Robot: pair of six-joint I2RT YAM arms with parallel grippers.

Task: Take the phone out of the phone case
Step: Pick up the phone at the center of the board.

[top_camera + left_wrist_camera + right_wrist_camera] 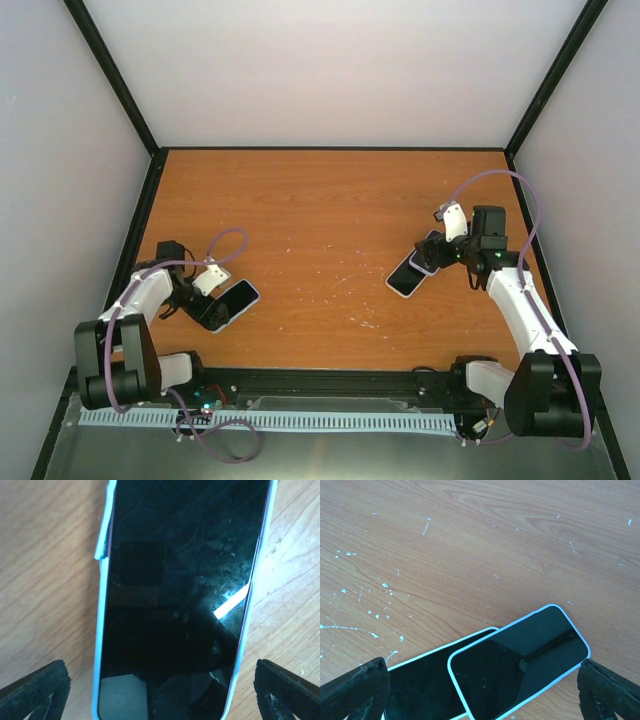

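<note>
**Wooden Table Station: Phone and Gripper Positions**

Orange-brown wooden table [320, 200] is enclosed on three sides by white walls [330, 70]. Pale scratches [380, 612] are scattered across the surface.

The left gripper [161, 682] is spread to its full width and nothing is grasped. Its black fingers [37, 690] are seen on either side of the phone [175, 605], with a gap on each side. The phone is laid flat, screen up, near the table's left edge. It is seated in a pale blue phone case [105, 530], of which only the rim is shown. A step is visible in the rim's left side.

The right gripper [482, 680] is also spread wide and empty. Two further dark-screened handsets [520, 662] with pale rims are laid flat before it, at the right of the table, one overlapping the other. Whether these are cased cannot be told.
</note>
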